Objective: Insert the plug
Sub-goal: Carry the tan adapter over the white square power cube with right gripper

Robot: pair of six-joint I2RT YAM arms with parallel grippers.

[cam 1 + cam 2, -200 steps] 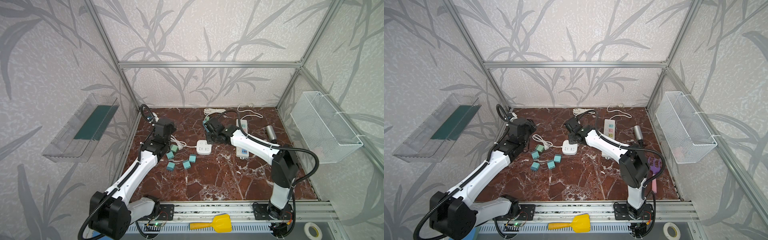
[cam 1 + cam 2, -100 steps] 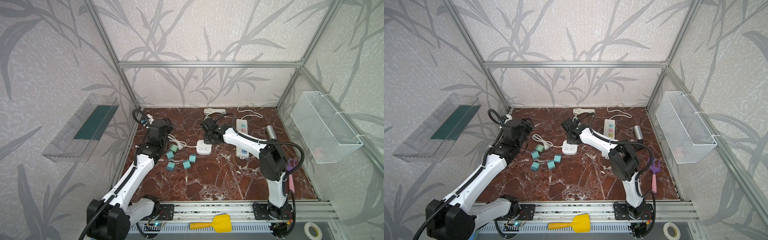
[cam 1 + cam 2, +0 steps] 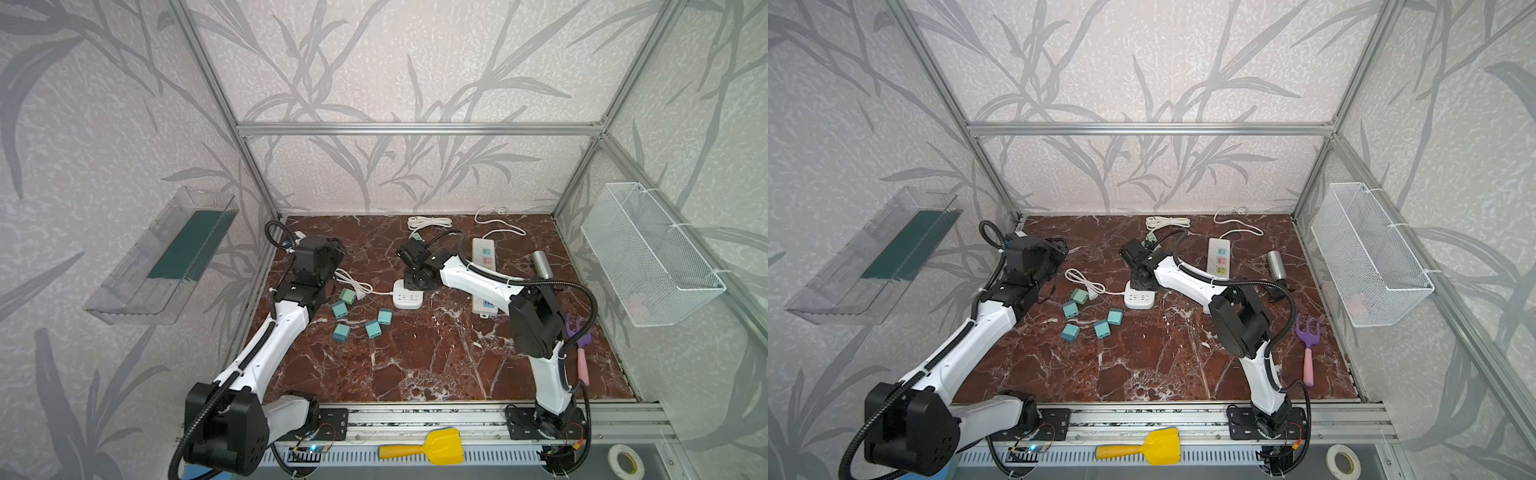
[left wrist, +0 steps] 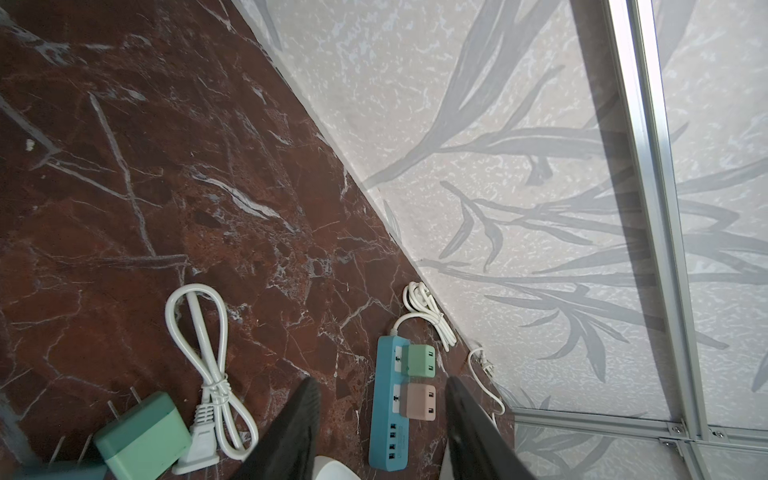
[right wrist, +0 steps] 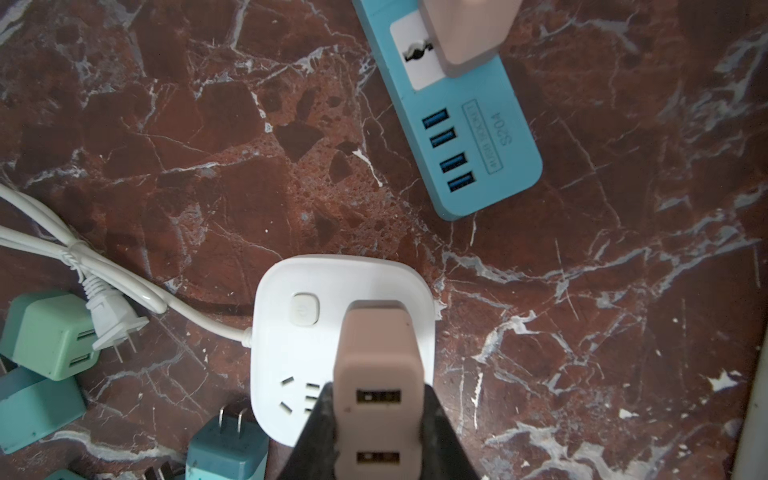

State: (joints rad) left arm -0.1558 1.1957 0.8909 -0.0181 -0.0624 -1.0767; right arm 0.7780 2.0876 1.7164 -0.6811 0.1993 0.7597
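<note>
pink plug is clamped in the right gripper, directly over the white socket block on the desk; prong seating cannot be told. left gripper hangs with jaws apart, empty, at the desk's left side.

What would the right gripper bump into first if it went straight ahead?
Probably the white socket block: the right gripper points down at it, and its pink plug would touch first.
</note>
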